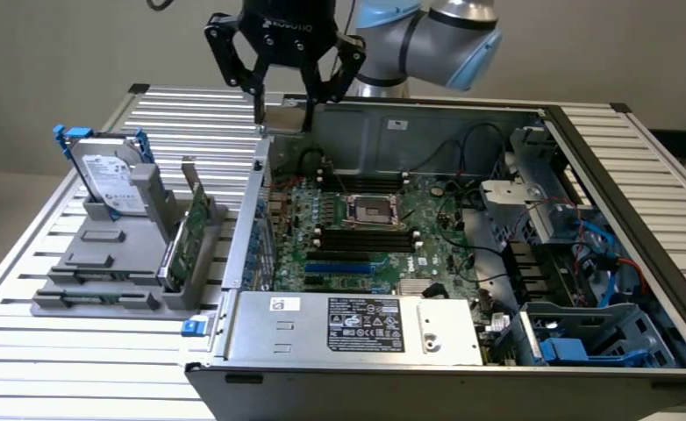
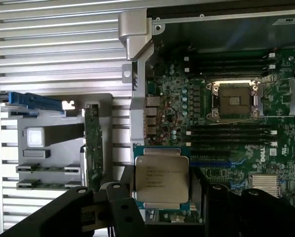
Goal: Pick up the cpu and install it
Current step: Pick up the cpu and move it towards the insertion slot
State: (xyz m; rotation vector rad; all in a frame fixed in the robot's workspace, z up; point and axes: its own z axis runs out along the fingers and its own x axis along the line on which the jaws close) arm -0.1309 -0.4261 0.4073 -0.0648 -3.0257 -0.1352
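Black pincer (image 1: 284, 110) pinching the small square silvery-grey cpu with the blue-green rim (image 1: 286, 118), held up in the air.
Through the wrist camera I see the chip's metal top facing me, clamped on two opposite sides. It hangs over the far corner of the open grey computer case (image 1: 437, 395), toward the exterior view's left, well apart from the bare square processor socket (image 1: 373, 210) on the green motherboard (image 1: 437, 250). Beside the case, on the slatted metal counter (image 1: 39, 351), a grey plastic holder (image 1: 97, 254) carries a silver white-labelled hard drive (image 1: 109, 180) and a long green circuit card (image 1: 193, 237).
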